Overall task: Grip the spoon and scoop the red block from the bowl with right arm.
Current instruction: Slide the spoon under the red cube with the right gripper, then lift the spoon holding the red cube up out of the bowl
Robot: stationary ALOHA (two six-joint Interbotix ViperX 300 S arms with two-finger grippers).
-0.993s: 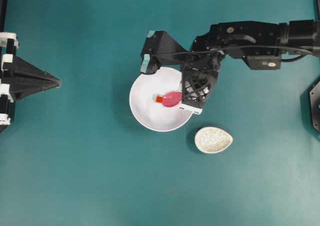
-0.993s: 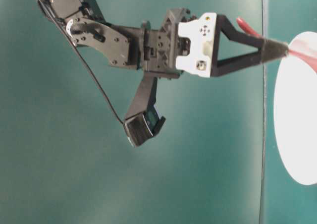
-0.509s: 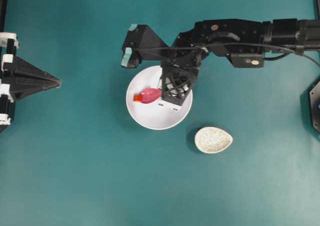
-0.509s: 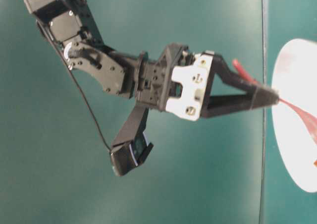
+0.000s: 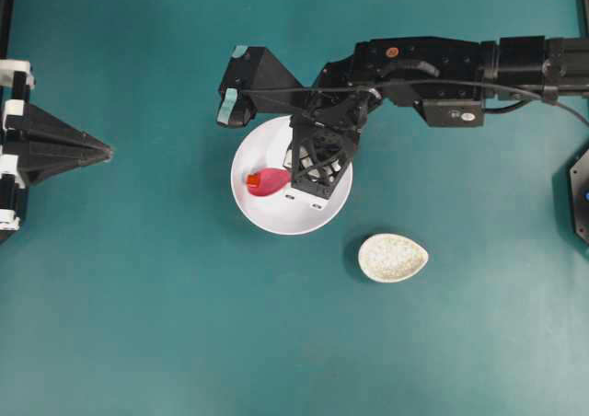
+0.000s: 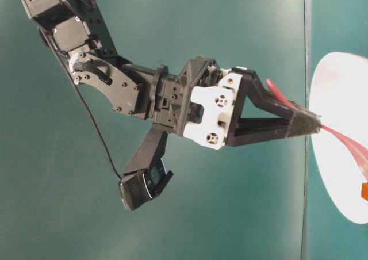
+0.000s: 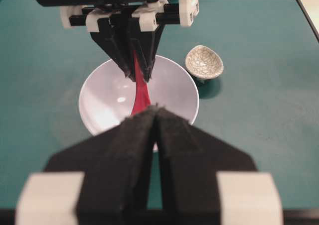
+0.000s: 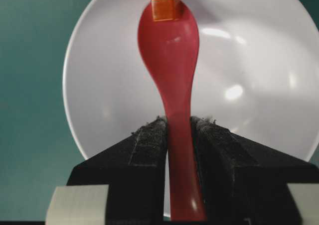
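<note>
Gripping the spoon (image 8: 172, 85) by its straight handle, with the right gripper (image 8: 178, 135) squeezed on it from both sides, one black pad (image 8: 149, 145) on the left of the handle and one on the right. Jaws open only as wide as the thin handle. Pointing away from the claw and down into the bowl (image 8: 259, 60), scoop end first. Seen from above as a pink-red shape (image 5: 268, 181) lying over the left half of the white bowl (image 5: 267, 218), poking out from under the black and white right gripper (image 5: 293, 172). Sitting right at the far tip of the scoop, the tiny red block (image 8: 165, 8), touching the spoon's rim; hard to tell if on the lip or just past it against the bowl wall. From above, the red block (image 5: 252, 181) on the scoop's left end, inside the bowl. From table level, a sliver of orange (image 6: 364, 190) at the picture's right edge, below the spoon (image 6: 345, 142).

Resting well to the left, far from the bowl, the left gripper (image 5: 103, 149), its two black fingers (image 7: 134, 135) pressed together with nothing between them.

Standing on the teal table (image 5: 138, 324) just beside the bowl, lower right, a small speckled cream dish (image 5: 393, 257), not touching it.
</note>
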